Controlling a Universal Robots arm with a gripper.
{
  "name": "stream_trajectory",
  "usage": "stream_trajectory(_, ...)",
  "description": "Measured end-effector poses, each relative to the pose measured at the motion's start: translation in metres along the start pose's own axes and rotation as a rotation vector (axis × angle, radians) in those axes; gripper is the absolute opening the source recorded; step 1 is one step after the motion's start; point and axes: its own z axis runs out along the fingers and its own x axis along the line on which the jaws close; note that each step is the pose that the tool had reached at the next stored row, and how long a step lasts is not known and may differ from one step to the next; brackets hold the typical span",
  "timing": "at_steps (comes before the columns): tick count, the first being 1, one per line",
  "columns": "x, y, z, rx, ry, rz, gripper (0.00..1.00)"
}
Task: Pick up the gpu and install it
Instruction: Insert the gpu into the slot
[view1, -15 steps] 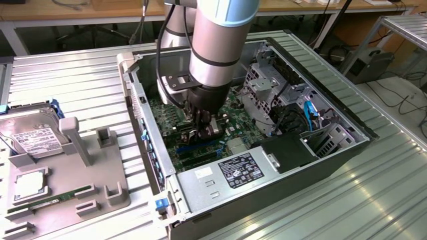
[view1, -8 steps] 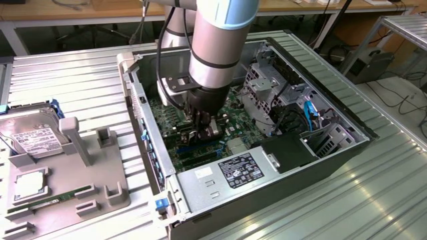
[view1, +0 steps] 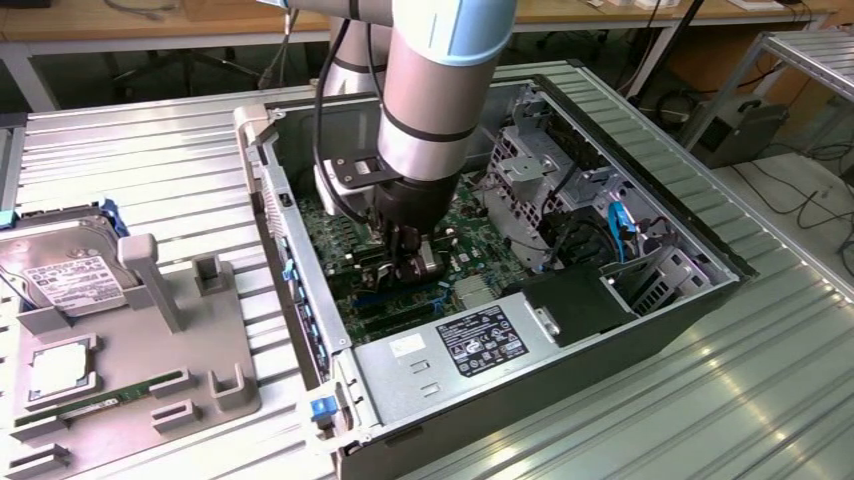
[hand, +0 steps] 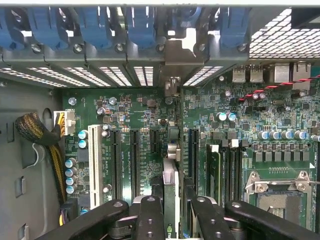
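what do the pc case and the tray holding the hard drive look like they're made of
The pc case looks like bare sheet metal: dull silver-grey, thin folded edges, perforated panels inside. The tray looks like matte grey moulded plastic, thick with rounded posts, though painted material can't be ruled out.

Bright, even light; mild blur

A ribbed metal table (view1: 160, 150) catches glare at its near corner. Wooden benches (view1: 601, 12) stand behind; cables (view1: 801, 200) trail across the floor.
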Motion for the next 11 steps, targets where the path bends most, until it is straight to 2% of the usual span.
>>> stream_trajectory(3,0.000,0.0000,0.0003,0.0004,-0.0007,0.000,0.27)
stream_trajectory(4,0.000,0.0000,-0.0005,0.0000,0.0000,0.000,0.34)
stream_trajectory(6,0.000,0.0001,-0.0025,0.0000,-0.0001,0.000,0.34)
stream_trajectory(8,0.000,0.0002,-0.0075,0.0001,-0.0001,0.000,0.34)
stream_trajectory(11,-0.001,0.0004,-0.0202,0.0001,-0.0001,0.000,0.34)
